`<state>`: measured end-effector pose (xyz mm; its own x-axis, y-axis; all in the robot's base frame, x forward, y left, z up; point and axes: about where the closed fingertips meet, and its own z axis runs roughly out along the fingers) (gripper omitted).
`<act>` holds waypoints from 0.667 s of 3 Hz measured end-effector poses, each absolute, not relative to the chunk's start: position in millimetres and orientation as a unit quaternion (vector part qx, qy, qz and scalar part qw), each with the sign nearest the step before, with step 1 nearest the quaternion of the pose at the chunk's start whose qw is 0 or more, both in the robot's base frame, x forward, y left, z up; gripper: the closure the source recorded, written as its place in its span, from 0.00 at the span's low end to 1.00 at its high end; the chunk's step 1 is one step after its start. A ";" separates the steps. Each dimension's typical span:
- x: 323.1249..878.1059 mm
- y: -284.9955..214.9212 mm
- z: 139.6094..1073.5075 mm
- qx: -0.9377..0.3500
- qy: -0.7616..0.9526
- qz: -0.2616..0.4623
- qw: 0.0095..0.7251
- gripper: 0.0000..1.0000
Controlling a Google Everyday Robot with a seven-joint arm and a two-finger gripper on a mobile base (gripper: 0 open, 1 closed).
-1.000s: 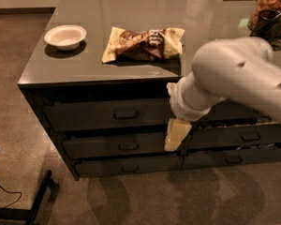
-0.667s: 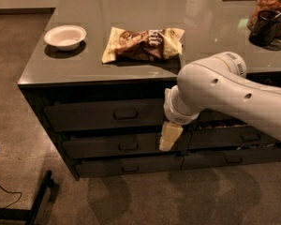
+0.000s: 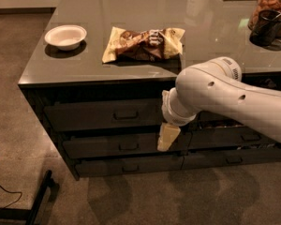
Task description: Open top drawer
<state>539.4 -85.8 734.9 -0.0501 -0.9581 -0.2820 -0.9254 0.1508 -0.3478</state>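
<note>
The top drawer (image 3: pixel 98 115) is a dark grey front just under the countertop, shut, with a small dark bar handle (image 3: pixel 125 114) at its centre. My white arm (image 3: pixel 225 97) reaches in from the right, across the drawer fronts. My gripper (image 3: pixel 168 137) is a cream tip pointing down in front of the cabinet. It hangs to the right of the handle and lower, at the height of the second drawer. It holds nothing that I can see. The arm hides the top drawer's right end.
Two slimmer drawers (image 3: pixel 126 146) lie below the top one. On the counter (image 3: pixel 131 13) are a white bowl (image 3: pixel 65 35), a snack bag (image 3: pixel 143 43), a dark cup (image 3: pixel 267 27) and a jar (image 3: pixel 274 1). A black stand foot (image 3: pixel 37 200) is on the floor, left.
My arm and gripper have moved left along the drawer fronts, closer to the top drawer's handle. The drawers have not moved.
</note>
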 end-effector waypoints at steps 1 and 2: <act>553.8 -82.6 712.8 -0.652 0.723 -0.019 0.229 0.00; 571.0 -79.0 692.3 -0.656 0.720 -0.008 0.225 0.00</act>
<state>571.0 -79.0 692.3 -0.0369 -0.9487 -0.3139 -0.9419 0.1380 -0.3063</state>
